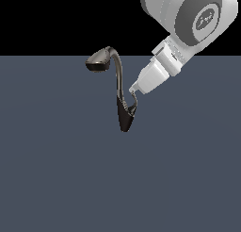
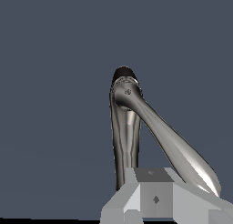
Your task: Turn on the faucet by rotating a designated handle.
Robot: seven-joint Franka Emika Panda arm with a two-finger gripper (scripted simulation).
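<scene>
The faucet (image 1: pixel 119 87) is slim, dark and glossy. It stands on a tapered blackish base (image 1: pixel 124 121), and its tall neck curves up to an oval spray head (image 1: pixel 99 61). The handle (image 1: pixel 134 103), a thin curved lever, branches from the base toward the exterior view's right. My gripper (image 1: pixel 133 90) comes down from the upper right, its tip at the handle's upper end. Its fingers look pressed together, with nothing between them. In the wrist view the handle (image 2: pixel 175 148) runs out from the base (image 2: pixel 125 73) and ends beside my gripper (image 2: pixel 152 198). The neck (image 2: pixel 125 141) passes behind the fingers.
The faucet stands alone on a flat blue-grey surface (image 1: pixel 56 169). The arm's white wrist and forearm (image 1: pixel 188 19) fill the upper right of the exterior view, above and beside the faucet.
</scene>
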